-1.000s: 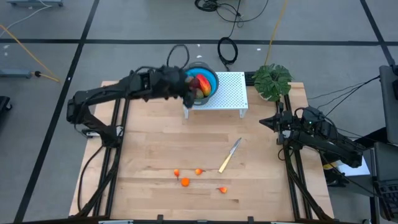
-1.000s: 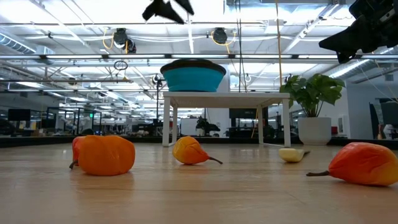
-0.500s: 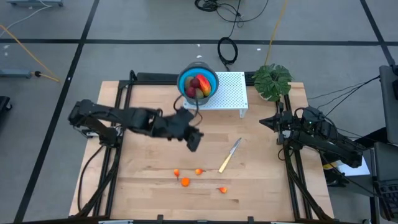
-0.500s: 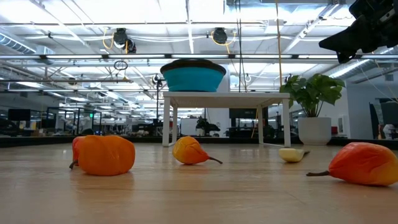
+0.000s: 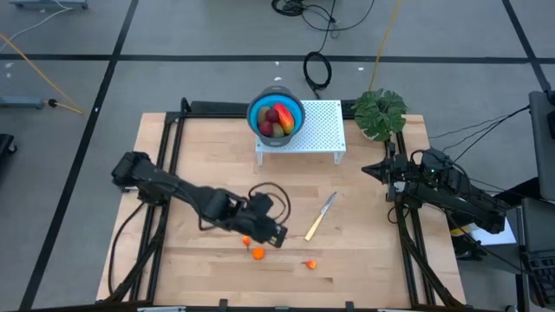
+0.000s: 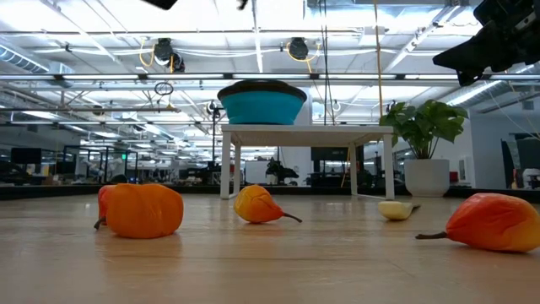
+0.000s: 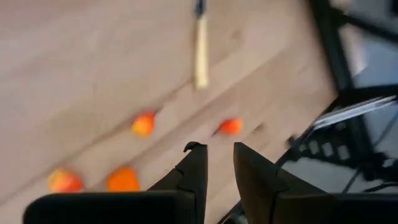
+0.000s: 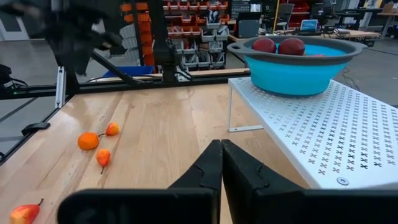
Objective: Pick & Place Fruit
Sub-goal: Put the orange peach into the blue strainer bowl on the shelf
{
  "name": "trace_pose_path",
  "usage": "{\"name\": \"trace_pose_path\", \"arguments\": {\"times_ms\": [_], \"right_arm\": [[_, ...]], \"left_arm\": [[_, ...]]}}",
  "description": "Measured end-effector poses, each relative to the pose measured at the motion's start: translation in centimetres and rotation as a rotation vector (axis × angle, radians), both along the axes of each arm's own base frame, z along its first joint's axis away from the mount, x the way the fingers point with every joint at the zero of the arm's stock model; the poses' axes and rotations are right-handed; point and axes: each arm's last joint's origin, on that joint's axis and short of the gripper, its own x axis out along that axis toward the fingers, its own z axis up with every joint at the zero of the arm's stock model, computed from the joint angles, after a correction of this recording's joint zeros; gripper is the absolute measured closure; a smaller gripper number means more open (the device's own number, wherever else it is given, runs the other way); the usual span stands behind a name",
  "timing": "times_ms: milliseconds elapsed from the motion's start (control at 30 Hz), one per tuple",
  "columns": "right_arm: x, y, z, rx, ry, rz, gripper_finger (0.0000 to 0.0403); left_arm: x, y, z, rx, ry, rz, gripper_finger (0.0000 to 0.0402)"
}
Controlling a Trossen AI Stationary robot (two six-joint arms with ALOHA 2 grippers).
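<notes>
The pale wooden desk (image 5: 208, 173) carries everything; at its far edge stands a white perforated metal stand (image 5: 316, 130) with a leafy green potted plant (image 5: 380, 111) just beside it; on the stand's left end sits a round blue bowl with a dark rim (image 5: 276, 116), holding the larger fruit, dark red round pieces and a red-yellow oblong one (image 5: 279, 119); from the right wrist two dark red rounds show above its rim (image 8: 278, 45).

The left gripper (image 5: 274, 234), on its dark arm reaching across the desk's near half, hangs above the small orange fruit, its fingers (image 7: 194, 173) slightly parted and grasping nothing; the right gripper (image 5: 375, 168) waits at the desk's right edge near the plant, its fingers (image 8: 210, 167) clenched together and empty.

A slim yellow-handled knife (image 5: 319, 217) lies aslant on the desk, right of the left gripper; four tiny orange fruit rest near the desk's front: one (image 5: 246, 241) just beside the left gripper, one (image 5: 258, 254) a little nearer the front, one (image 5: 310, 263) with a stem further right, and a fourth (image 7: 143, 123) hidden in the high view but visible in both wrist views.
</notes>
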Motion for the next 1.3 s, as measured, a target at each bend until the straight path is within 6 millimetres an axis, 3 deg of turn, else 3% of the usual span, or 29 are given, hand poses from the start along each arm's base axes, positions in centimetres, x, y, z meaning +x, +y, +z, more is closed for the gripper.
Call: {"name": "trace_pose_path", "arguments": {"times_ms": [233,433,667,867,1300], "right_arm": [[0.0,0.0,0.0,0.0,0.0,0.0,0.0399],[0.0,0.0,0.0,0.0,0.0,0.0,0.0399],[0.0,0.0,0.0,0.0,0.001,0.0,0.0399],[0.0,0.0,0.0,0.0,0.001,0.0,0.0399],[0.0,0.0,0.0,0.0,0.001,0.0,0.0399]], "left_arm": [[-0.4,-1.7,-3.3,0.031,0.227,-0.185,0.0354],[-2.0,-2.0,-4.6,0.234,0.401,-0.579,0.0382],[-2.4,-1.9,-4.8,0.484,0.391,-1.121,0.0395],[-2.2,-1.0,-5.8,0.548,0.393,-1.273,0.0345],[-2.8,-0.7,-9.7,0.692,0.364,-1.664,0.0178]]}}
